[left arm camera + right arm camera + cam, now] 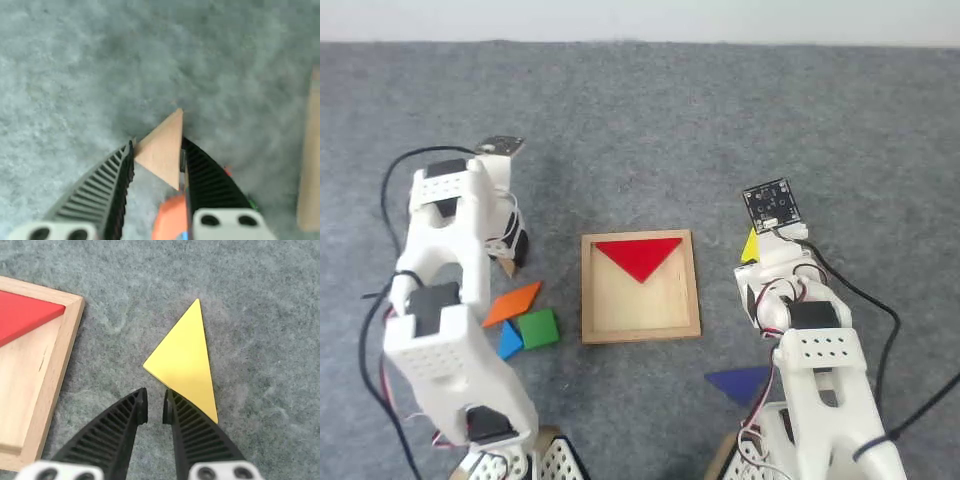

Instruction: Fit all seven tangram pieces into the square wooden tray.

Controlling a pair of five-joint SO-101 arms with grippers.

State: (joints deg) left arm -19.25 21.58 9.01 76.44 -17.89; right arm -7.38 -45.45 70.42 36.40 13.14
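I'm looking at a grey, felt-like surface (650, 130). A yellow triangle (186, 360) lies just ahead of the right end effector (155, 407), with the wooden tray (65, 355) off to its side. A tan triangle (162, 147) sits between the fingers of the left end effector (156, 165). Just behind it lie an orange parallelogram (512, 303), a green square (538, 328) and a blue triangle (509, 342).

Your 2 arms are built from white printed shells: the left arm (448, 300) and the right arm (820, 370) each carry flat panels peppered with rows of small round holes, and black servo blocks sit between the white segments. Black cables (894, 322) loop off both arms, with thinner red and white wires bunched near the bases. Your right arm has a small black square circuit board (770, 204) dotted with tiny pale components; your left has a grey plate (503, 146). The left gripper (156, 145) and right gripper (154, 396) share black fingers (117, 427) ribbed with diagonal grooves, on white mounts (215, 471) with 2 dark round holes each
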